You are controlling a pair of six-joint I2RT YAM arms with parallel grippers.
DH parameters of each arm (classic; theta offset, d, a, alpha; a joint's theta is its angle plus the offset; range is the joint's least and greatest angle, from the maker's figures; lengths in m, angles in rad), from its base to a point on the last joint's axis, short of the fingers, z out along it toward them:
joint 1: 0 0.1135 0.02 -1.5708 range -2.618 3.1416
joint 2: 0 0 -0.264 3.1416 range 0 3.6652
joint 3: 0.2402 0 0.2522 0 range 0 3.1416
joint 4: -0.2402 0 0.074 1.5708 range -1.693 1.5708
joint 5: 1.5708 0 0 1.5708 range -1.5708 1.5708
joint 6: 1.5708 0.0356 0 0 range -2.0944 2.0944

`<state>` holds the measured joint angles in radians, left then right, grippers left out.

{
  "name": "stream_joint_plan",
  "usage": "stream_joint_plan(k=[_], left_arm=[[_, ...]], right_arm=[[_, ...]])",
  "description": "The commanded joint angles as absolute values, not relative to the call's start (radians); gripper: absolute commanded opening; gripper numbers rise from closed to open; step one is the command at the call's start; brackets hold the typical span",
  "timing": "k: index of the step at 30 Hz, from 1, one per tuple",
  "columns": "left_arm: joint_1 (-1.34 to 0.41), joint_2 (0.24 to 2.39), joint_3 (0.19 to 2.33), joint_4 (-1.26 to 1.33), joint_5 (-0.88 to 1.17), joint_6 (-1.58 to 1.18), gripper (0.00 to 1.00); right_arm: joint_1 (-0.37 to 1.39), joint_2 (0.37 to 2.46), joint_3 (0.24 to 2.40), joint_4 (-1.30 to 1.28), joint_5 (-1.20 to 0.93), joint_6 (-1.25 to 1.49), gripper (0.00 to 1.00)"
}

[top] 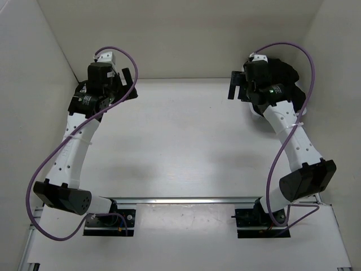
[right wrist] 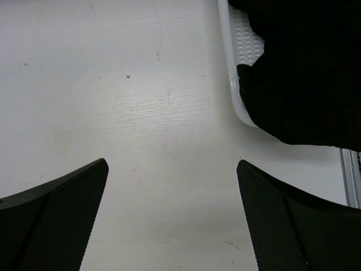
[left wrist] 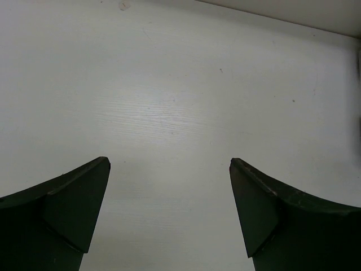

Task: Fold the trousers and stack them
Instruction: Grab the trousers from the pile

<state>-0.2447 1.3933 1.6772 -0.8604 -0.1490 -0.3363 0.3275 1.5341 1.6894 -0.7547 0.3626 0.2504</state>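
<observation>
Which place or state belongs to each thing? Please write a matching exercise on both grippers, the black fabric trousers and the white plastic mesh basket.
1. left two-finger gripper
2. right two-finger gripper
3. black fabric trousers
4. white plastic mesh basket

a. partly covered by cloth
b. open, over bare white table
c. piled on the basket
d. open, beside the basket

Pairs: 1-b, 2-d, 3-c, 4-a.

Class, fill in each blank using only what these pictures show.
1. The trousers are coloured ____.
2. They lie over a ____ basket.
3. The basket stands nearest the ____ arm.
4. Both pairs of jaws stand ____.
Missing words: black; white; right; open.
</observation>
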Motion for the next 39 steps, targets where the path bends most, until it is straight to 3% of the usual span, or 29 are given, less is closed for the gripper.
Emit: stream_joint_plan(k=[1,8,13,16,19,24,26,29,33,39], left_arm=[[-0.247,1.367,1.672,-0.857,-0.132,-0.327,1.00],[-0.247,1.358,1.638,-0.857,-0.101,-0.327,1.00],[-0.247,1.322,1.565,-0.857,-0.092,-0.336,1.00],[-0.247,1.322,1.543,-0.857,-0.080,-0.347,1.00],[-0.256,1.333,1.543,-0.857,-0.063,-0.356,1.00],[-0.256,1.333,1.534,-0.857,-0.063,-0.337,1.00],[-0.256,1.333,1.522,-0.857,-0.054,-0.337,1.00],[-0.256,1.333,1.509,-0.867,-0.054,-0.337,1.00],[-0.256,1.345,1.509,-0.867,-0.044,-0.337,1.00],[-0.265,1.399,1.531,-0.867,-0.034,-0.337,1.00]], right_arm=[[0.327,1.468,1.666,-0.735,0.420,0.252,1.00],[0.327,1.390,1.573,-0.735,0.587,0.262,1.00],[0.149,1.394,1.557,-0.746,0.543,0.299,0.94],[0.000,1.486,1.623,-0.746,0.425,0.325,0.94],[-0.023,1.741,1.808,-0.814,0.385,0.319,0.97],[-0.086,2.089,2.270,-0.946,0.325,0.308,0.98],[-0.123,2.218,2.401,-0.977,0.243,0.308,0.92],[-0.187,2.316,2.442,-0.988,0.062,0.353,0.84],[-0.196,2.281,2.358,-0.934,0.143,0.353,0.89],[-0.196,2.264,2.344,-0.893,0.173,0.322,0.85]])
